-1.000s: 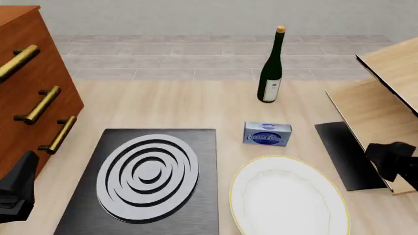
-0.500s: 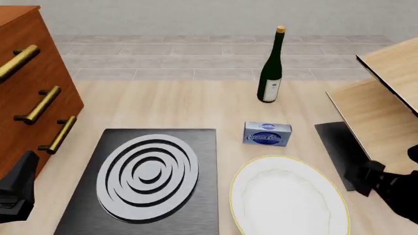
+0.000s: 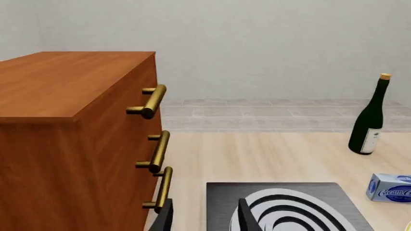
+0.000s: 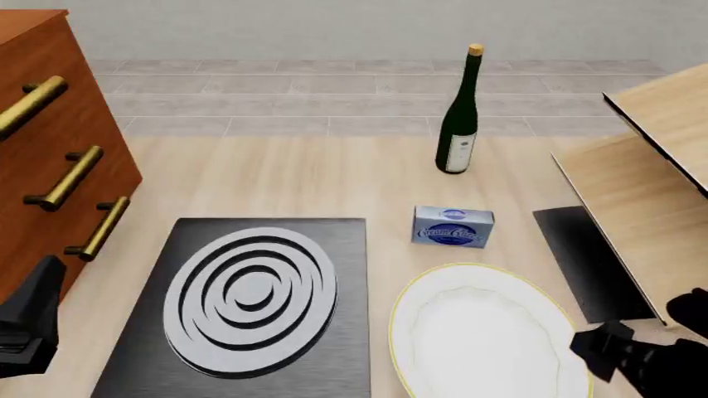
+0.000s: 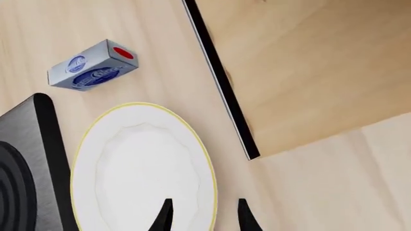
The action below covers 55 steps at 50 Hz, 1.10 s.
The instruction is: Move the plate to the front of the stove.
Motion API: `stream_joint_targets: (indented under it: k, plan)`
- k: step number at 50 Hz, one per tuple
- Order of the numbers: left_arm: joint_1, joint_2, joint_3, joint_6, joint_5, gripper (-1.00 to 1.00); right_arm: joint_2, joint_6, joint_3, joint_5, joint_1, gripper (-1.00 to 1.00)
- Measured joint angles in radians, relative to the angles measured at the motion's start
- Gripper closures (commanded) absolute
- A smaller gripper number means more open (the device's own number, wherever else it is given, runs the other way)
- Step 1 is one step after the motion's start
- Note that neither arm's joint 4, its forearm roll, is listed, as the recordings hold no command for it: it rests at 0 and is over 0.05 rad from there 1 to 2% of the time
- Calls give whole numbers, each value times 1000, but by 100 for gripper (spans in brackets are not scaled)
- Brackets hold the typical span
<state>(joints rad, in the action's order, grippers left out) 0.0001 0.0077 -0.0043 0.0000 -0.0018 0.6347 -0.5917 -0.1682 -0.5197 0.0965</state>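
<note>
Two arms are showing in my feeds, and I am watching the right gripper [image 5: 201, 216] most closely. Through the right wrist camera I am seeing its two dark fingertips [image 5: 164, 217] standing apart, with the yellow-rimmed edge of the plate [image 5: 142, 168] running between them; whether either tip is touching the rim, I cannot tell. In the front view this right gripper [image 4: 598, 350] is sitting low at the plate's right edge, near the bottom right corner of the picture.

I am finding the plate [image 4: 482, 332] lying flat on the desk [image 4: 298, 178], just to the right of the stove [image 4: 334, 274], close beside it but not overlapping it. Behind the plate a small blue box [image 4: 453, 225] is lying, with white script that seems to read "Cream Cheese", though the lettering is too soft for me to be sure; the right wrist view is also showing a red spot on its end. Farther back a dark green bottle [image 4: 459, 116] is standing upright with a pale label whose print I cannot read.

My left gripper [image 3: 204, 216] is showing its jaws parted and empty, held just left of the stove's front part beside the wooden drawer cabinet [image 3: 77, 139] with its brass handles [image 3: 154, 101]. A plain dark panel [image 4: 586, 257] is lying to the plate's right, partly under a light wooden board [image 4: 642, 199].
</note>
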Motion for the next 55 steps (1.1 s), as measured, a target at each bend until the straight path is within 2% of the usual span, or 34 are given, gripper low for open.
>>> stream_joint_targets:
  k: [14,33,55]
  plan:
    - [0,0,0,0,0,-100,10,-36,80,46,47,-100]
    - [0,0,0,0,0,-100,177,-32,117,230,65,-100]
    - [0,0,0,0,0,-100,224,-55,137,295,131,-100]
